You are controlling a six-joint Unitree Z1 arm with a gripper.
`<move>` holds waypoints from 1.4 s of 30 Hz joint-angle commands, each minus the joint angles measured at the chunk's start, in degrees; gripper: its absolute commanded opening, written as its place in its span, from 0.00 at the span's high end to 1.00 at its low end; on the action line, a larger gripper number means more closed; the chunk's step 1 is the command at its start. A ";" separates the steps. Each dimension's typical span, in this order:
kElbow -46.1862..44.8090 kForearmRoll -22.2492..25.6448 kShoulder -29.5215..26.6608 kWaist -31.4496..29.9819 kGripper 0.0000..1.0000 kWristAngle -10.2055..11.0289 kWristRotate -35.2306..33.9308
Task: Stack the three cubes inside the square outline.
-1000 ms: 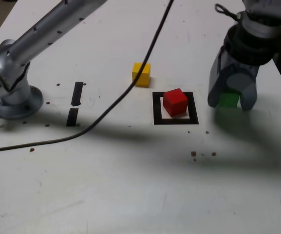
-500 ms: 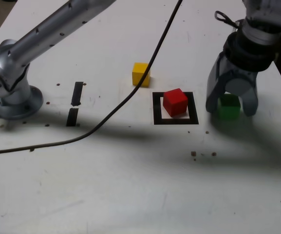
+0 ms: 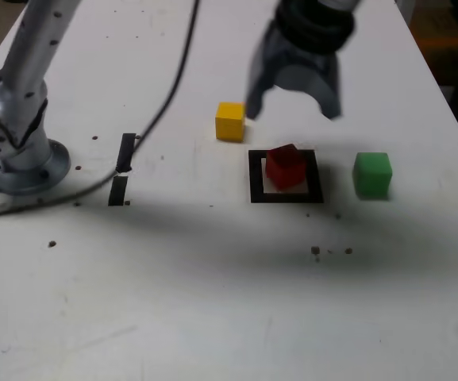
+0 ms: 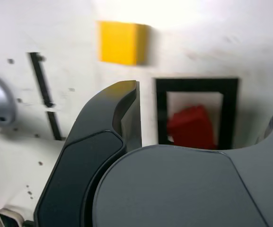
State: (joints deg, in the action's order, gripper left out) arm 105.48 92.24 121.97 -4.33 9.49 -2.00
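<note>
Three cubes (image 3: 230, 121) sit apart on a speckled white table (image 3: 213, 302).

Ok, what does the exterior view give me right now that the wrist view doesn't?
Only the exterior view shows the green cube, resting on the table outside the square outline, on the exterior view's right, plus the arm's base. The wrist view adds nothing new, only a closer look. Both show the open, empty pincer, the yellow cube, the red cube inside the outline, and the tape strips.
</note>
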 commanded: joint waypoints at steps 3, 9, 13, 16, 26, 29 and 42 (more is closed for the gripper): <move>-14.64 -2.29 -24.32 3.72 0.01 0.77 2.23; -26.89 -11.07 -27.82 9.98 0.01 0.39 5.83; -33.12 -16.87 -27.66 13.66 0.02 -0.60 8.92; -35.37 -19.49 -26.17 14.66 0.04 -1.27 10.53; -38.85 -28.84 -18.86 12.34 0.11 -2.09 11.86; -38.00 -30.53 -16.70 12.24 0.11 -1.55 12.53; -35.74 -30.84 -12.06 12.07 0.49 -0.91 13.14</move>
State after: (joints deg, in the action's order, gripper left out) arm 69.49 61.31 109.73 7.82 8.57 11.09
